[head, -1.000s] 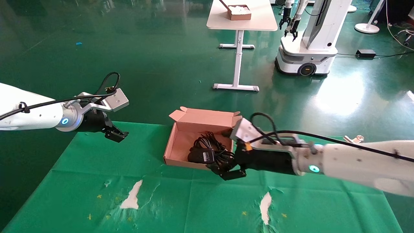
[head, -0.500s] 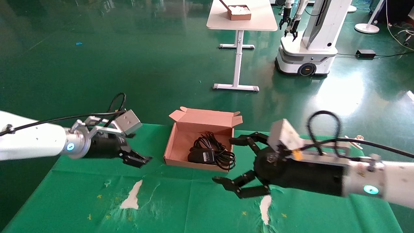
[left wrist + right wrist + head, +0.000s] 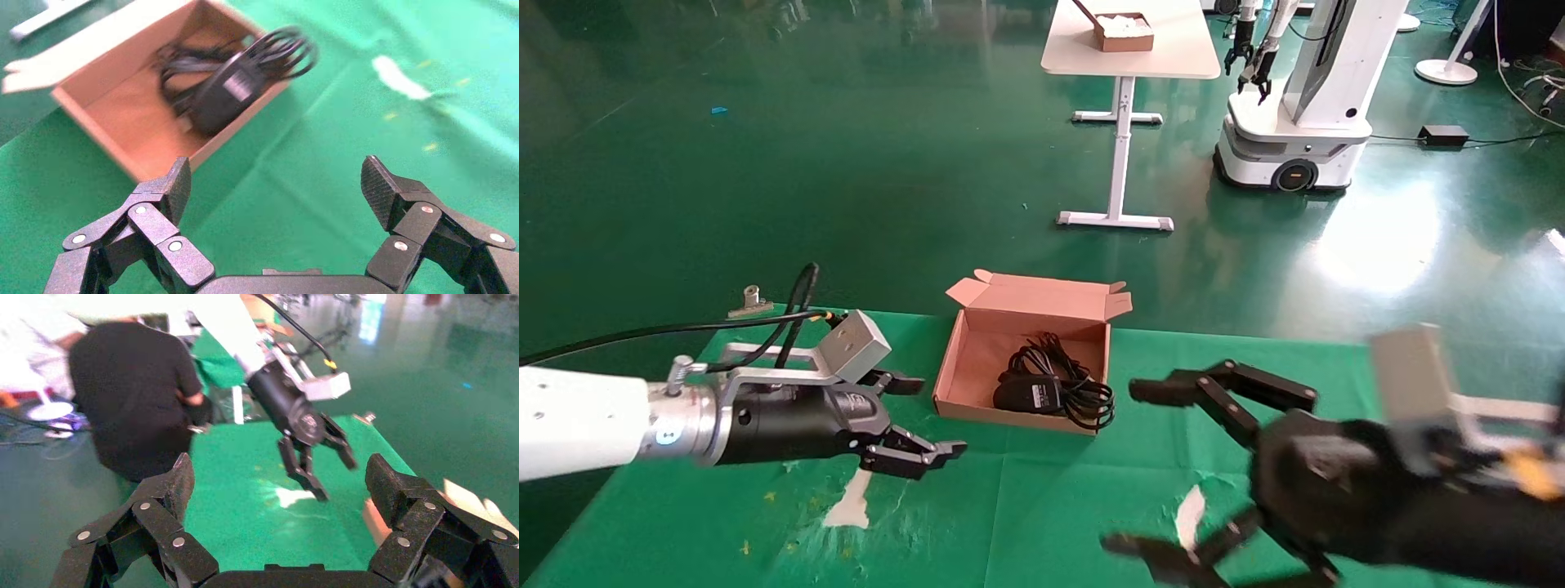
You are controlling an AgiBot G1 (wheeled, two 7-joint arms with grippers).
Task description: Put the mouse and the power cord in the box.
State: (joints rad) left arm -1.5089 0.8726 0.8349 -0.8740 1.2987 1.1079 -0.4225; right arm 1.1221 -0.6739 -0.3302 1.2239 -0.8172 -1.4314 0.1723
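1. On the left side of the green cloth [image 3: 764, 523], the left gripper [image 3: 915, 420] hovered just above the fabric with its jaws spread wide and nothing between them; the left wrist view showed the ribbed fingertips [image 3: 177, 184] well apart.
2. Just beside that gripper sat the box [image 3: 964, 359], its flap lid standing open at the far edge.
3. Inside the box lay the power cord [image 3: 1062, 380], its looped cable bunched up, with some loops spilling over the near wall.
4. A dark oval body [image 3: 1026, 394] with a pale label rested among the loops; the writing on the label was too small to read, and I could not tell whether it was the mouse or the plug.
5. Toward the right, the right gripper [image 3: 1181, 474] hung above the cloth, apart from the box, jaws wide open and empty.
6. Farther back stood a white table [image 3: 1132, 49] carrying a smaller brown box [image 3: 1124, 31], and to its right another white robot [image 3: 1303, 106].
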